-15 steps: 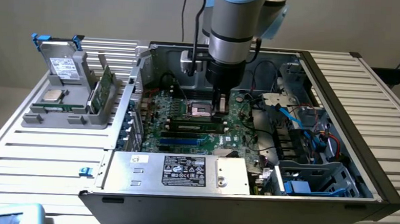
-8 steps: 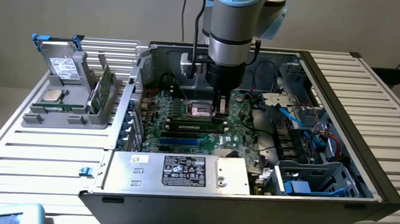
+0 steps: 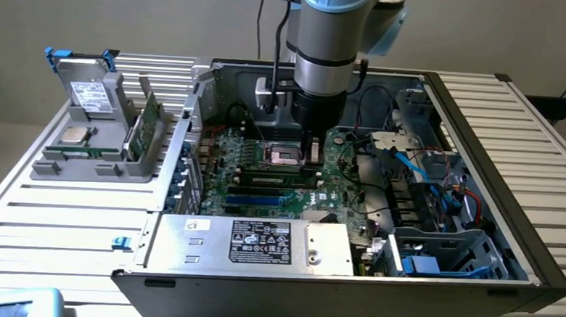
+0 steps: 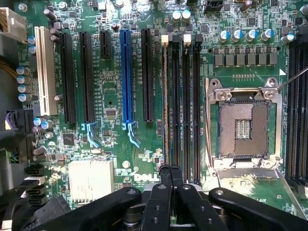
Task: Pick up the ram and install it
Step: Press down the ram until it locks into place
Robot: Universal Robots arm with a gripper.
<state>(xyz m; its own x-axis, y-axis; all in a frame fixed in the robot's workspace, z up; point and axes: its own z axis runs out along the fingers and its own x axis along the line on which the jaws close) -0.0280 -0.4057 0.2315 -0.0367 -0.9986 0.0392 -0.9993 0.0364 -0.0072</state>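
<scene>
Gripper [image 4: 170,169] clenched, fingers together, grasping nothing visible, low over motherboard [image 4: 115,144] inside open PC case [image 3: 478,140], just above memory slots [image 4: 180,96] beside empty CPU socket [image 4: 243,126]. Ram [image 3: 150,128] upright in memory slot on motherboard, right at gripper.

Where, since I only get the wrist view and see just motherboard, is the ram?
Observer: A green ram stick stands on edge in a memory slot on the motherboard, inside the case.
Operator: Is the gripper near it?
Observer: Yes. The gripper is down inside the case, right at the ram's end.
Operator: Anything in the grey holder outside the case?
Observer: A silver processor chip lies flat in it.
</scene>
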